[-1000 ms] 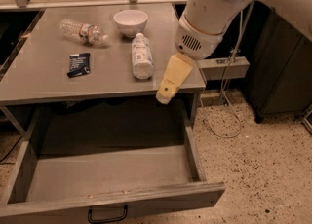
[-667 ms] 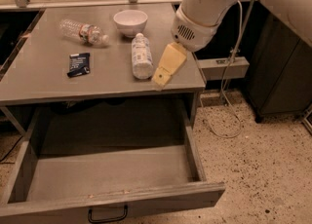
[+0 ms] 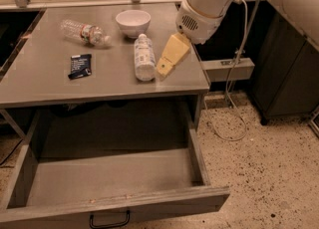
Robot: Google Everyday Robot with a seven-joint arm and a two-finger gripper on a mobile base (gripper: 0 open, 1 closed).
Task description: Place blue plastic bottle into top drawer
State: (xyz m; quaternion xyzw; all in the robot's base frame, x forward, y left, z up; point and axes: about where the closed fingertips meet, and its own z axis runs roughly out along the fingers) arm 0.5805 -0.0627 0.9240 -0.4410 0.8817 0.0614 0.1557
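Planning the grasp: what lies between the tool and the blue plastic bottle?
Only bare table, in the camera view; the tool is above and to the right of the blue plastic bottle.

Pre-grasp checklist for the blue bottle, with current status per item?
1. Drawer open: ok. The wide grey metal top drawer is pulled out below the table.
2. Drawer interior free: ok. Nothing visible lies in it.
3. Target located: ok. The stout blue plastic bottle with a white cap lies on its side on the grey metal table.
4. Gripper positioned: not ok. The cream gripper is well above the table, to the right of the bottle, near the table's front edge.
5. Bottle held: not ok. The gripper is above and to the right of it, not around it.
6. Neighbour clearance: cannot tell. The white round bowl sits close behind the cap.
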